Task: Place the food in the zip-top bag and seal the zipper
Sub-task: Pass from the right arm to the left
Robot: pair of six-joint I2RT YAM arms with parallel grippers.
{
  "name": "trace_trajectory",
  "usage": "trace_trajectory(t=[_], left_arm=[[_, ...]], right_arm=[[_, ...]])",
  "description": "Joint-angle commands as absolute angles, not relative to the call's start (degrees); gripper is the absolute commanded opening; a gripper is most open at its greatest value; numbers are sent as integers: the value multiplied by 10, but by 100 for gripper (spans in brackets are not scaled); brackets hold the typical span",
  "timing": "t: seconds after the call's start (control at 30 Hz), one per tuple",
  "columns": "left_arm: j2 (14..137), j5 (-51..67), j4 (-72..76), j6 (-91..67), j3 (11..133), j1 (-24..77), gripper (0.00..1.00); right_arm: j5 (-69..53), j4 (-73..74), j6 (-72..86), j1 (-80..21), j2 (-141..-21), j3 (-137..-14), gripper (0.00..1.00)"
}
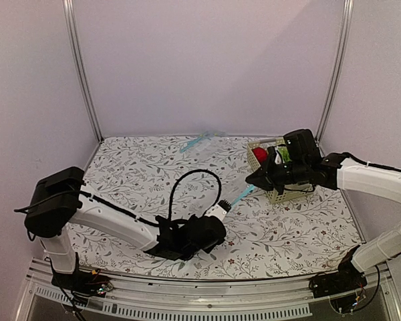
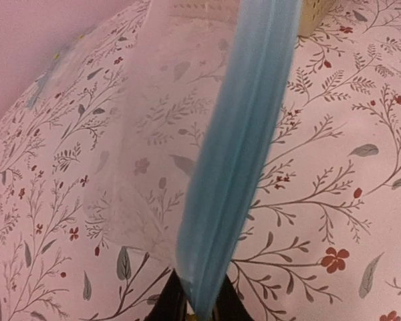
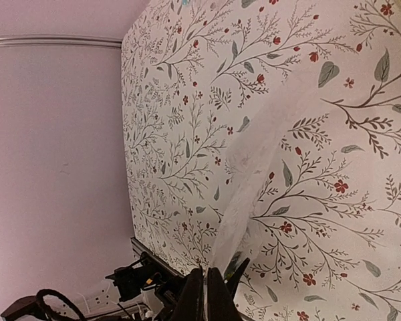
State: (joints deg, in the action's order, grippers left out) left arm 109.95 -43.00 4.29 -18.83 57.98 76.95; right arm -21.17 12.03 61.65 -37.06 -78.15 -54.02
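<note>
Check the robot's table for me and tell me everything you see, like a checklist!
Surface: flowery tablecloth, lying flat.
Job's things: zip-top bag stretched between both grippers, blue zipper showing; red fruit sits in the basket, not in the bag.
Clutter: second clear bag near the back wall.
Grippers: left gripper shut on the zipper; right gripper shut on the bag.
Cables: black cable loops above the left arm.
Surroundings: pale walls, metal frame posts.
</note>
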Motion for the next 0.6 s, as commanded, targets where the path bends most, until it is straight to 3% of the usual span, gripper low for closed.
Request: trace_trajectory(t=[0.0,0.3,0.57], left_arm=[[1029,-320,3,-162,580,749,7],[912,-24,-143,-138,591,677,0],[879,220,-293,-104,685,610,0]], right_arm=[[-173,168,578,-368,-761,-541,9],[-73,355,346,-368,-688,-662,63],[-199,427,112,-388,-616,-711,87]])
